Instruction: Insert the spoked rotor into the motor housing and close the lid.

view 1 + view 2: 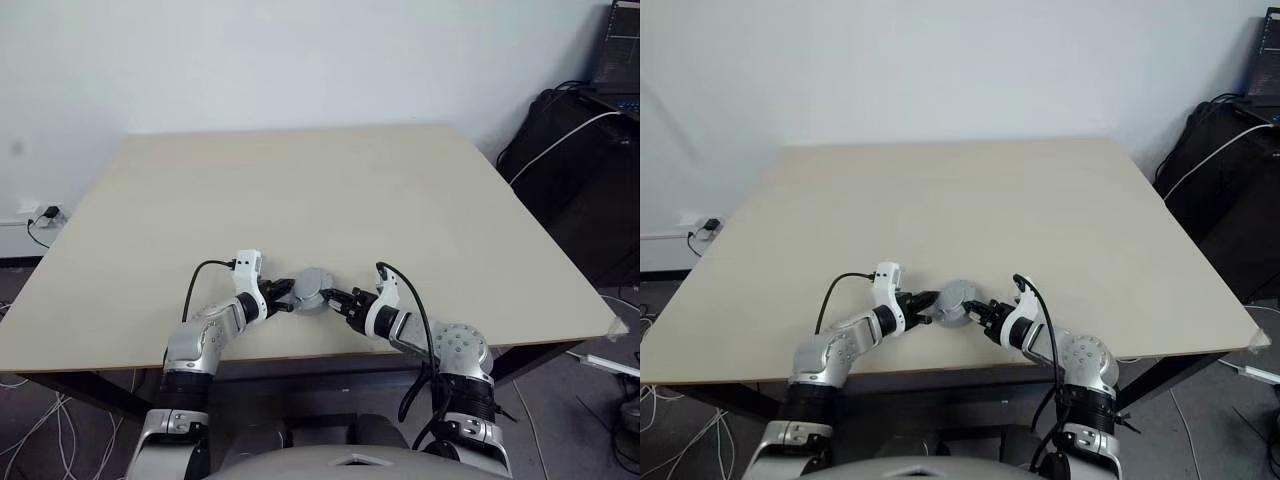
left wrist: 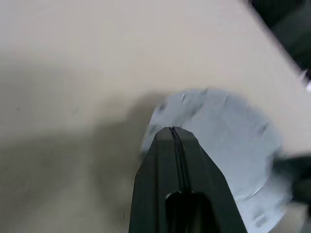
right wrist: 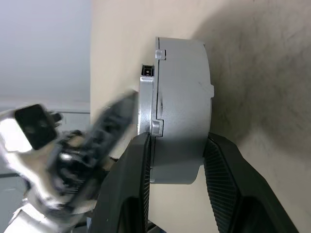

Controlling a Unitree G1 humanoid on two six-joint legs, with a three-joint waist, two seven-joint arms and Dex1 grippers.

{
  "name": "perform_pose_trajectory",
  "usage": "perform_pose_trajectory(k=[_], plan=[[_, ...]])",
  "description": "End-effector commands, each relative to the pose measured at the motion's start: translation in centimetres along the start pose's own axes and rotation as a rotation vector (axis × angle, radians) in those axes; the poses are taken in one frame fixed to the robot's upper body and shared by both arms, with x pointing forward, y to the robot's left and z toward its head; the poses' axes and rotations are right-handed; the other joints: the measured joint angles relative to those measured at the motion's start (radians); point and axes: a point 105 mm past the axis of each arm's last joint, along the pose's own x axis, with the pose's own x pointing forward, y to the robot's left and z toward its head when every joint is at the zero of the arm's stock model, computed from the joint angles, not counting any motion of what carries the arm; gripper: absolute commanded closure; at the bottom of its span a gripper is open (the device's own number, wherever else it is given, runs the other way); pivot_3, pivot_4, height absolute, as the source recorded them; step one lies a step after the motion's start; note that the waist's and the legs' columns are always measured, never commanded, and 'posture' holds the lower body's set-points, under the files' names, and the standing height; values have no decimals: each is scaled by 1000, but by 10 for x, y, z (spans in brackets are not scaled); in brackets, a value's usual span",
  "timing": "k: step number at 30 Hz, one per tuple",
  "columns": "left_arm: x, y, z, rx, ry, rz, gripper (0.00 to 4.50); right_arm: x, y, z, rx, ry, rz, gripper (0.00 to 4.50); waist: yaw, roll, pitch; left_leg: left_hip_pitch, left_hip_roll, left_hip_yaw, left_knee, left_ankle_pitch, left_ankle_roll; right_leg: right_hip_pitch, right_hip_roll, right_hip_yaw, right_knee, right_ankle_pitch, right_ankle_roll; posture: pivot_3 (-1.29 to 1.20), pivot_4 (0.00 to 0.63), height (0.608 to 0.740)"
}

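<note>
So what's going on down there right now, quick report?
Right claw shut on motor housing, lid on. Left claw shut, tips against lid. Table, nothing in the way.

Motor housing (image 3: 182,107) closed up: squat grey metal cylinder, lid (image 3: 147,104) seated flush on one end. Assembly near tabletop's (image 1: 330,190) front edge, probably tipped on edge. Rotor hidden.

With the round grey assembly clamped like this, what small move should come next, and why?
Probably opening the shut left gripper to take a fresh hold of the housing. The right gripper clamps the round silver-grey motor housing across its side, the smooth grey lid already sits on it, and the left fingertips rest at its edge, so regripping seems what remains.
</note>
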Motion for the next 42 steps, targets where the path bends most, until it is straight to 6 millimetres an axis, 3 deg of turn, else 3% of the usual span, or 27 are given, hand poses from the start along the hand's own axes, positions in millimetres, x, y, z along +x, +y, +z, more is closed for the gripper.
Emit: perform_pose_trajectory(k=[1, 4, 9, 11, 17, 24, 31, 42], plan=[[-16, -12, 41, -1, -214, -10, 4500, 8, 12, -16, 37, 18, 50, 3239, -1, 0, 0, 0, 0, 0, 0, 0, 0, 0, 0, 0, 0, 0, 0, 0, 0, 740], [-30, -12, 46, -76, -277, -9, 4500, 7, 12, -16, 44, 16, 53, 3239, -1, 1, 0, 0, 0, 1, 0, -1, 1, 0, 0, 0, 0, 0, 0, 0, 0, 740], [-56, -11, 29, -320, -330, -56, 4500, 5, 21, -11, 89, -14, 122, 3239, -2, 0, 3, 0, 0, 1, 0, -1, 2, 1, 0, 0, -1, -4, 5, 0, 0, 740], [-63, -14, 19, -404, -338, -79, 4144, 3, 30, -5, 102, -38, 177, 3239, 0, 0, 5, 0, 0, 1, 0, -1, 3, 1, 1, -1, -2, -4, 5, 0, 0, 740], [-78, -28, -4, -682, -408, -172, 2224, -2, 56, 9, 99, -85, 307, 3243, -2, 1, 15, -2, 1, 1, 0, -2, 2, -2, -1, -1, -1, -5, 3, 0, 0, 740], [-77, -38, -22, -869, -442, -212, 0, -3, 67, 17, 94, -97, 349, 3244, -2, 2, 16, -3, 2, 2, 0, -2, 3, -3, 0, -1, -2, -6, 1, 0, 0, 740], [-70, -46, -24, -973, -451, -279, 0, -4, 77, 13, 83, -47, 395, 3244, -2, 2, 16, -9, 2, 3, 2, -2, 3, -10, 0, 0, 0, -3, -3, 0, 0, 740], [-71, -48, -17, -992, -514, -334, 0, -13, 67, -18, 79, 119, 394, 3244, -2, 2, 16, -10, 3, 5, 2, -2, 4, -10, 1, 1, 0, -5, -6, 0, 0, 740]])
